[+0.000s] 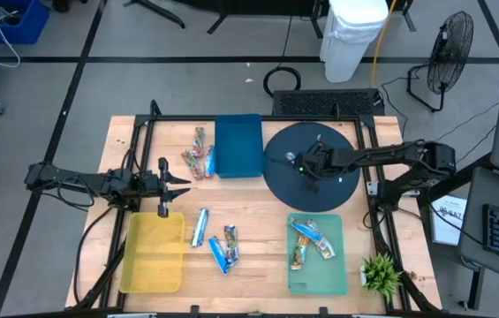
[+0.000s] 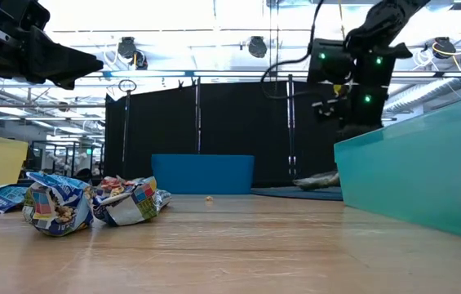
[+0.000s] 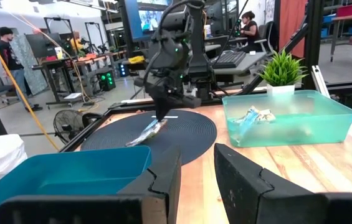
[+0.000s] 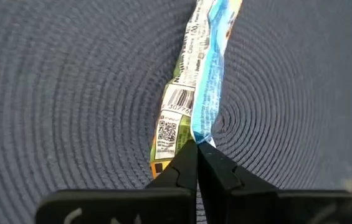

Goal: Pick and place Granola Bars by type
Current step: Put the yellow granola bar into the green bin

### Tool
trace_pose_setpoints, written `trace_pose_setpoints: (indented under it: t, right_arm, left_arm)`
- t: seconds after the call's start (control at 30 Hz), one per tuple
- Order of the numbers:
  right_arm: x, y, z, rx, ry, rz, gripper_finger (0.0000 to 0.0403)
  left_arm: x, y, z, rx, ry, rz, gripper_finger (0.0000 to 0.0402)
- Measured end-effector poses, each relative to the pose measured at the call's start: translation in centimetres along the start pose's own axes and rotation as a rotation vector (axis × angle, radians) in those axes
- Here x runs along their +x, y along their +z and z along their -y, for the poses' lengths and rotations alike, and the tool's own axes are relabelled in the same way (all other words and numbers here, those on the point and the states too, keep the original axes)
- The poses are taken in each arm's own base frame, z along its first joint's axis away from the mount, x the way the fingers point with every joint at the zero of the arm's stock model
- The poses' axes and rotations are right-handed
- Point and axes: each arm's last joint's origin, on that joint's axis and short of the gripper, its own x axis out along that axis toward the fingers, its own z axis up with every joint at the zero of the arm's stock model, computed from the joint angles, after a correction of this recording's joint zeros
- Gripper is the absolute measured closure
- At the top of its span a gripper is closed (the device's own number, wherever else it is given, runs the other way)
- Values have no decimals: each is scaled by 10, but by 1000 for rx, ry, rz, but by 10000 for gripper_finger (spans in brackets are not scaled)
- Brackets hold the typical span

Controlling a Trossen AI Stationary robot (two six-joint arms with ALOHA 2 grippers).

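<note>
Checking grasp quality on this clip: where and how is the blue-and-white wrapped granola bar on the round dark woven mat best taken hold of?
Grip the flat crimped end seam of the blue-and-white wrapped granola bar, coming from above, fingers across the seam. It is tilted, its gripped end raised above the round dark woven mat, and its thin seam is probably the easiest part to pinch. The right gripper already pinches that end; the left gripper waits by the yellow tray.

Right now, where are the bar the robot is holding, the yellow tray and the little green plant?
Held granola bar (image 4: pixel 204 81), right wrist view, middle of its wrapper.
Yellow tray (image 1: pixel 154 256), high view, bare floor of the tray.
Green plant (image 1: pixel 381 274), high view, its leaves.
</note>
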Motion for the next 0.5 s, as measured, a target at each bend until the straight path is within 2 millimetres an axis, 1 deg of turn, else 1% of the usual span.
trace_pose_setpoints:
  t: [0.27, 0.5]
  right_arm:
    - [17, -22, -2, 41, 138, -106, 403]
    - [23, -27, -3, 106, 146, -105, 399]
  left_arm:
    - [0, 0, 0, 0, 0, 0, 300]
    - [0, 0, 0, 0, 0, 0, 300]
